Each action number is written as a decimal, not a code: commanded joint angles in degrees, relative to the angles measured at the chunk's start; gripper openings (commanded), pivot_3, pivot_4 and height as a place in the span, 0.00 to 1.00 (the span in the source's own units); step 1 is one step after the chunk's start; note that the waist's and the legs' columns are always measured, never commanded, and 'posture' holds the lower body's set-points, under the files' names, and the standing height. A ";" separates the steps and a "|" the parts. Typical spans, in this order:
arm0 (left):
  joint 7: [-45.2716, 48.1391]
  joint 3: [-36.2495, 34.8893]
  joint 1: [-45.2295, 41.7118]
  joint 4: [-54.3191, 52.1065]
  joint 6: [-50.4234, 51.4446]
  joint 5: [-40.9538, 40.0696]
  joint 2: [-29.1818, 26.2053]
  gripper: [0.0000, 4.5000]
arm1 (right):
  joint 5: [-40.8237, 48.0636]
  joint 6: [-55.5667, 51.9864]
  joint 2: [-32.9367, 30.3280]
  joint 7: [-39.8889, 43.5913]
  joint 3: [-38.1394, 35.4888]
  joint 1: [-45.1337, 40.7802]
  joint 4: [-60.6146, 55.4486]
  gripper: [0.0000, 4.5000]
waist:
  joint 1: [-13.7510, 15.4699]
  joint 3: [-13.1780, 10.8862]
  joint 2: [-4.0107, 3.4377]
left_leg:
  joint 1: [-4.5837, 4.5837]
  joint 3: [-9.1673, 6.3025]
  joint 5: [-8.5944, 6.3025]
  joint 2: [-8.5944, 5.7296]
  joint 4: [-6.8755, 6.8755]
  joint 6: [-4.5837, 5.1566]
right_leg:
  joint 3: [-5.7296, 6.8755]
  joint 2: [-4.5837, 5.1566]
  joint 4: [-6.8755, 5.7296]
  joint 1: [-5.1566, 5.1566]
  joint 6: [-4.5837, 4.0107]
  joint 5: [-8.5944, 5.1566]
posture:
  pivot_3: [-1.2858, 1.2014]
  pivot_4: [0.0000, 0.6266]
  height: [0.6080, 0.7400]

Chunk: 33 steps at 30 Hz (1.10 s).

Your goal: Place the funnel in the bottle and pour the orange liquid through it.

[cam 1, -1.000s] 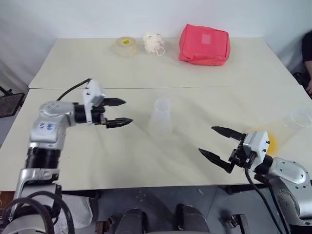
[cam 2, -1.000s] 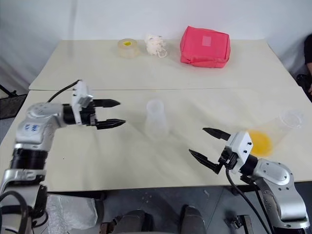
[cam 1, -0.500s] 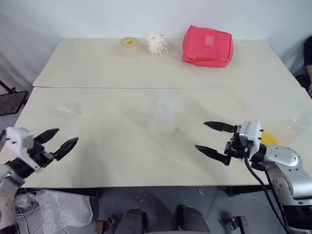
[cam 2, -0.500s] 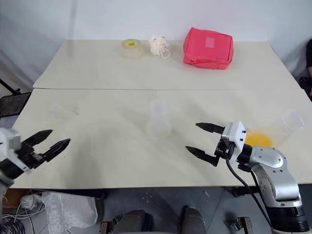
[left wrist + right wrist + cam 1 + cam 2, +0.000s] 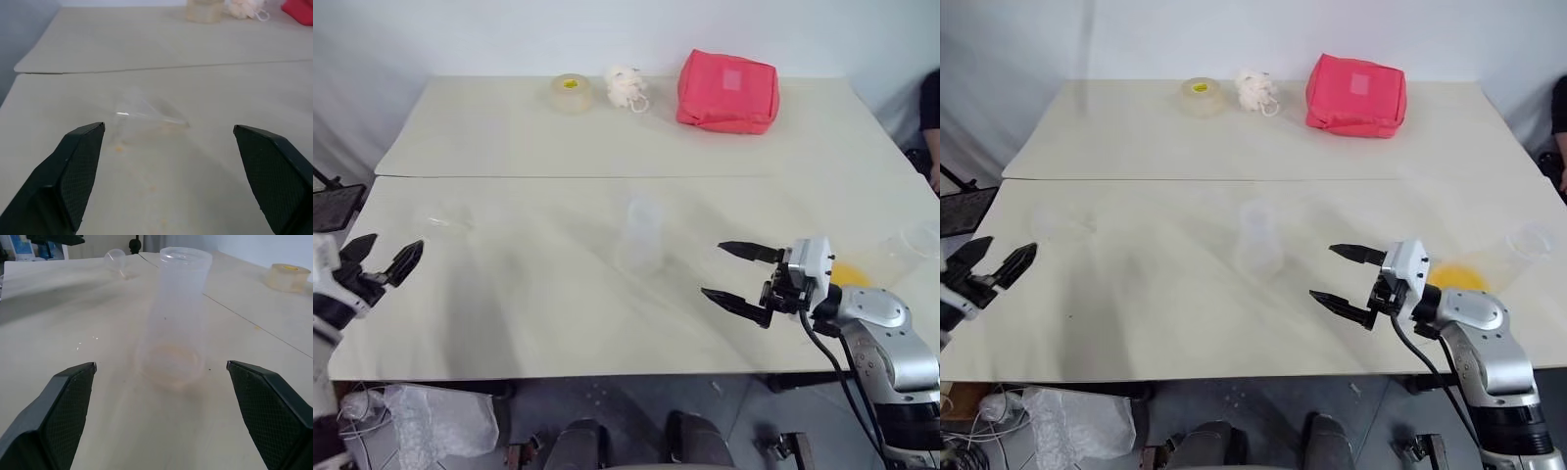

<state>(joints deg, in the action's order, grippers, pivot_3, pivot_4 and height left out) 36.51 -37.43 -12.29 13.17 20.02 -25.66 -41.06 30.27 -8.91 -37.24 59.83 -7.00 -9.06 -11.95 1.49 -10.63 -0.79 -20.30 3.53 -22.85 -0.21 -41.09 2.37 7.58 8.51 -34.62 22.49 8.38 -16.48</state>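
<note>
A pale cream worktop [image 5: 558, 137], made of two slabs meeting along a seam, stands before a plain white wall. At its far edge sit a roll of clear tape [image 5: 570, 92], a small white knotted bundle [image 5: 625, 86] and a red zipped pouch [image 5: 726, 91]. Near the middle of the front slab the bottle [image 5: 642, 233] stands upright, clear and uncapped, with no liquid visible in it; the right wrist view shows only a faint orange tint at its base. The funnel [image 5: 146, 115] lies on its side well to the left of the bottle, close to the left edge of the worktop, with faint orange specks on the surface just beside it. At the right edge a clear cup [image 5: 1513, 253] stands upright, the orange liquid [image 5: 1461, 277] in its bottom. The left tool [image 5: 384, 260] hovers at the left edge of the worktop with its fingers apart and nothing between them, pointing toward the funnel. The right tool [image 5: 736, 275] hangs above the surface between bottle and cup, fingers spread wide and empty, facing the bottle.
</note>
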 commanded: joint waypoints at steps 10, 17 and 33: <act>4.62 13.95 -27.98 42.50 -16.13 10.71 -5.56 0.99 | 1.67 -3.20 -2.71 -5.33 -6.97 8.59 -12.01 1.00 | -0.90 0.08 0.19 | 0.08 0.32 -0.03 -0.12 0.12 -0.05 | 0.22 -0.06 -0.05 0.11 0.01 0.00 | 0.52 0.24 1.00; 6.13 17.09 -30.69 47.48 -15.40 12.14 -5.41 0.74 | 2.01 -4.29 -2.94 -7.50 -9.39 11.48 -15.32 1.00 | -1.38 0.06 0.25 | 0.07 0.33 -0.03 -0.10 0.11 -0.05 | 0.21 -0.05 -0.09 0.11 0.01 0.00 | 0.52 0.24 1.00; 15.76 18.52 -25.28 25.89 -6.32 8.28 -7.36 0.00 | 1.54 -3.54 -2.84 -7.12 -8.36 9.19 -13.09 1.00 | -1.43 0.04 0.34 | 0.06 0.24 -0.03 -0.09 0.04 -0.04 | 0.20 -0.01 -0.17 0.11 0.01 0.00 | 0.52 0.24 1.00</act>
<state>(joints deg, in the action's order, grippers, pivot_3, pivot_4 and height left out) 49.09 -19.10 -37.12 47.20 11.95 -14.58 -47.02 30.94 -13.57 -39.65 52.05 -14.06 0.57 -24.80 0.06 -10.59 -0.45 -20.25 3.74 -22.88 -0.26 -41.07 2.33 7.77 8.50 -34.80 22.59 8.39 -16.47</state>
